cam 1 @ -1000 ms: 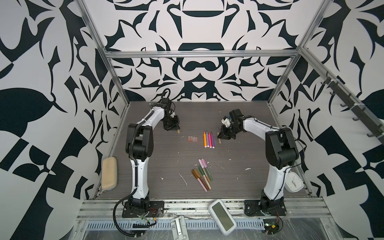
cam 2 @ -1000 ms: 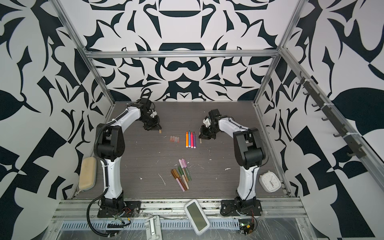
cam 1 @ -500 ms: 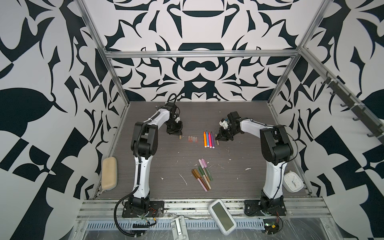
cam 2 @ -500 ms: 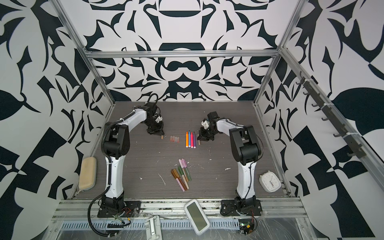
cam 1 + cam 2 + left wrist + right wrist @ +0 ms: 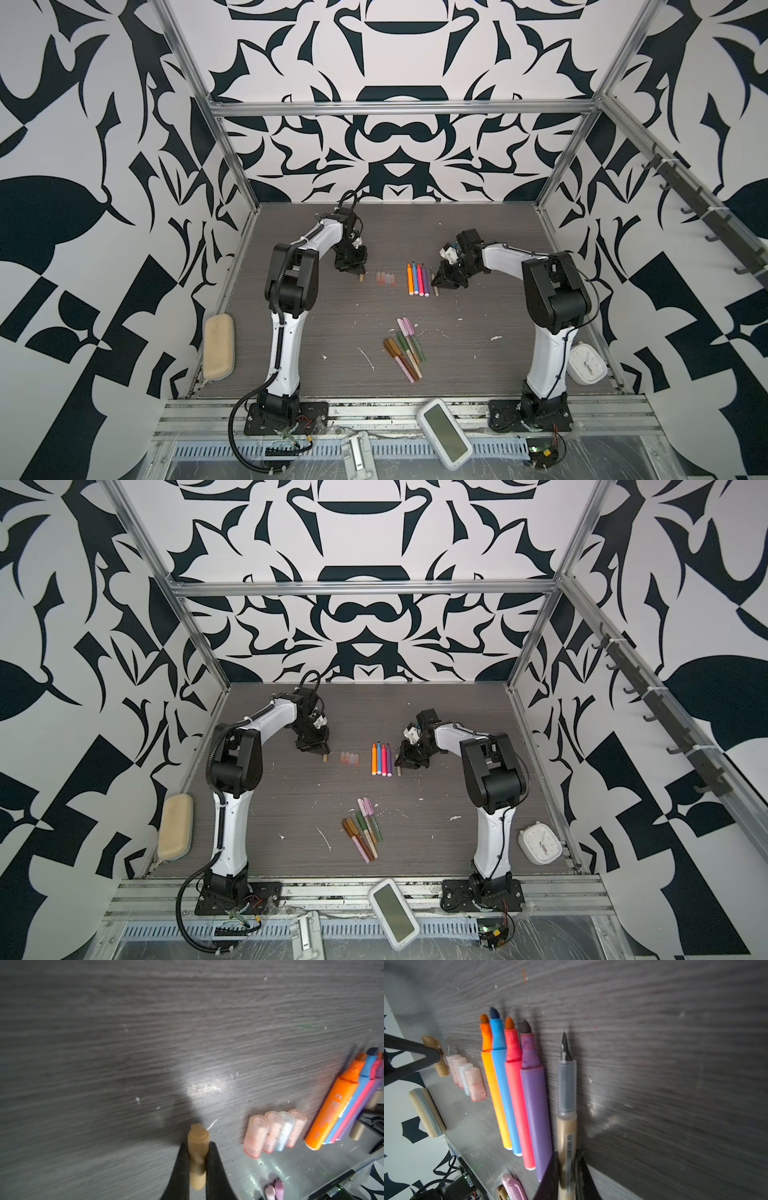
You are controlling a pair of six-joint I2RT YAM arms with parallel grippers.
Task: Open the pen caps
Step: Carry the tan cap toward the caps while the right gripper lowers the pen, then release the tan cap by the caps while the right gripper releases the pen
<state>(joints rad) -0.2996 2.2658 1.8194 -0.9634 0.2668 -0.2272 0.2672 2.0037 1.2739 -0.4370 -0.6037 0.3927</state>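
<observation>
The left arm (image 5: 284, 353) and right arm (image 5: 546, 361) look alike: white shells on the long links, bulky black housings at the joints, and a thin black cable clipped along the white. Each has a black base plate (image 5: 311, 415) with small red and yellow wires (image 5: 306, 420). A ribbed black hose (image 5: 232, 428) loops from the left one. The left pincer (image 5: 198, 1145) and right pincer (image 5: 567, 1153) have smooth black fingers tapering to narrow tips.

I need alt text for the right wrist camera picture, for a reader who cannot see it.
A tan pen, uncapped, with a dark pointed tip, sits between the fingers of the right gripper. Beside it on the grey table lie four uncapped markers, then four pale caps; the left gripper holds a tan cap.
</observation>
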